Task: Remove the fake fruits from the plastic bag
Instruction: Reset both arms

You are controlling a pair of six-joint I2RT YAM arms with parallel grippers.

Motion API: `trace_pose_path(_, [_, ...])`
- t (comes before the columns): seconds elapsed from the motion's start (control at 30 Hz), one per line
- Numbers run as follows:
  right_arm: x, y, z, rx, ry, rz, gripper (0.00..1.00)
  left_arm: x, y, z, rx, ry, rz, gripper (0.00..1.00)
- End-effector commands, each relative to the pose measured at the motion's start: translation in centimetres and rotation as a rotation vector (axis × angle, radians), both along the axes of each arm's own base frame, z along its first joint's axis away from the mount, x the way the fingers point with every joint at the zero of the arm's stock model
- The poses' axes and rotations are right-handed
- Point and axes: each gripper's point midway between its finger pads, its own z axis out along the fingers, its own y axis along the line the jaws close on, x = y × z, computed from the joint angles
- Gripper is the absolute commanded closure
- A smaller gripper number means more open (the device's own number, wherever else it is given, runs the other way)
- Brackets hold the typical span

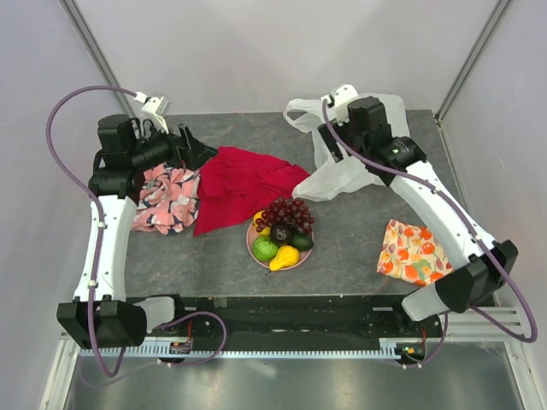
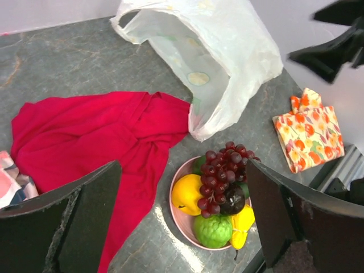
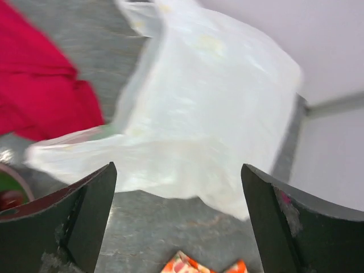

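The fake fruits lie piled on a pink plate (image 1: pixel 252 242): a dark red grape bunch (image 1: pixel 286 211), a bumpy green fruit (image 1: pixel 264 248), a yellow pear (image 1: pixel 285 257), a dark avocado (image 1: pixel 302 242) and a yellow-orange citrus (image 1: pixel 259 219). The left wrist view shows the grapes (image 2: pixel 224 168), citrus (image 2: pixel 186 193) and bumpy green fruit (image 2: pixel 213 230). The white plastic bag (image 1: pixel 342 175) lies crumpled behind the plate, its mouth open in the left wrist view (image 2: pixel 227 57). My right gripper (image 1: pixel 332 145) hovers open over the bag (image 3: pixel 199 114). My left gripper (image 1: pixel 192 145) is open and empty at the far left.
A red cloth (image 1: pixel 239 184) lies between the left gripper and the plate. A pink floral cloth (image 1: pixel 167 201) lies at the left. A flower-printed orange cloth (image 1: pixel 413 252) lies at the right, near the right arm's base.
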Motion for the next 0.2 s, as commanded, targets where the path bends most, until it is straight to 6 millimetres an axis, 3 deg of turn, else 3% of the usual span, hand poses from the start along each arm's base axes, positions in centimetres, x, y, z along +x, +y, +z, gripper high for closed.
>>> trace_pose_path(0.0, [-1.8,-4.3,-2.0,-0.02,0.033,-0.261,0.02,0.8,1.6,-0.7,0.053,-0.009,0.091,0.01])
trace_pose_path(0.07, [-4.0,-4.5,-3.4,-0.022,0.07,-0.192,0.02,1.1,2.2,-1.7,0.073,0.007,0.129,0.01])
trace_pose_path(0.17, [-4.8,-5.5,-3.9,-0.033,0.065,-0.222,0.02,1.5,2.9,-2.9,0.098,0.024,0.165,0.01])
